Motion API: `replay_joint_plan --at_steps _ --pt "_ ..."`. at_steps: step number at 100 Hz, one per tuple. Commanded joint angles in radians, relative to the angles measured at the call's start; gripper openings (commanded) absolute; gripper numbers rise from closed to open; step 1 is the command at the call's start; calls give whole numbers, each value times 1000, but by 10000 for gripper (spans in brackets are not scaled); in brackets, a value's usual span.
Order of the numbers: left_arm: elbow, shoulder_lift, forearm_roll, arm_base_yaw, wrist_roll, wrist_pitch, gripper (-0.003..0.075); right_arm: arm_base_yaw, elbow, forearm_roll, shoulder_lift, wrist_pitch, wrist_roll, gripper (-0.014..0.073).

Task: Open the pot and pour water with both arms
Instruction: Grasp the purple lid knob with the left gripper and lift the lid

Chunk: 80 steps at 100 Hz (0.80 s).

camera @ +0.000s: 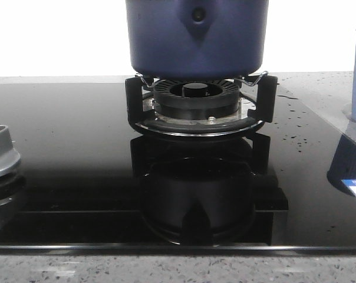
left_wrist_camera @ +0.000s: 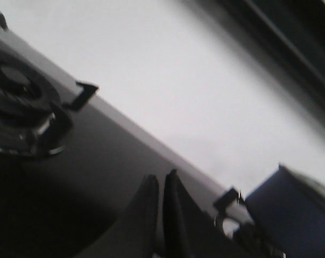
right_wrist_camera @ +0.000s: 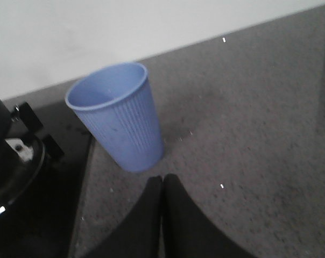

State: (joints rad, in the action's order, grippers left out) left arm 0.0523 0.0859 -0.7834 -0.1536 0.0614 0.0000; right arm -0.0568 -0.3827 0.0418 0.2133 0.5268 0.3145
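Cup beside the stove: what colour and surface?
Pale blue cup with fine vertical ribbing; clearest in the right wrist view.

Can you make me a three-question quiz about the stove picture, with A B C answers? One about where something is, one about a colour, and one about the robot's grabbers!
1. Where is the pot?
A. On the burner stand
B. On the grey counter
C. Inside the cup

2. What colour is the cup?
A. Red
B. Pale blue
C. Green

3. How are the fingers of the right end effector?
A. Wide open
B. Holding the cup
C. Closed together, holding nothing

Answers:
1. A, the front view shows the dark blue pot sitting on the black burner stand.
2. B, the right wrist view shows a pale blue ribbed cup standing on the grey counter.
3. C, its two dark fingers touch each other, and the cup stands apart from them.
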Motion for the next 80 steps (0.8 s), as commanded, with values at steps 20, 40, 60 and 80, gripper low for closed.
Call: replay_joint_plan --at_steps 20,40,60,80 --pt "255 313 68 -5 103 325 -15 17 -320 -173 288 378 -189 -71" --pt "402 506 -400 -56 636 519 -2 41 -347 -577 361 424 -453 -71" --pt "518 725 -848 -65 1156 900 -2 41 -347 -819 363 381 -790 -71" --pt "657 898 -863 -65 1362 973 -1 41 -347 -885 363 276 -998 -71"
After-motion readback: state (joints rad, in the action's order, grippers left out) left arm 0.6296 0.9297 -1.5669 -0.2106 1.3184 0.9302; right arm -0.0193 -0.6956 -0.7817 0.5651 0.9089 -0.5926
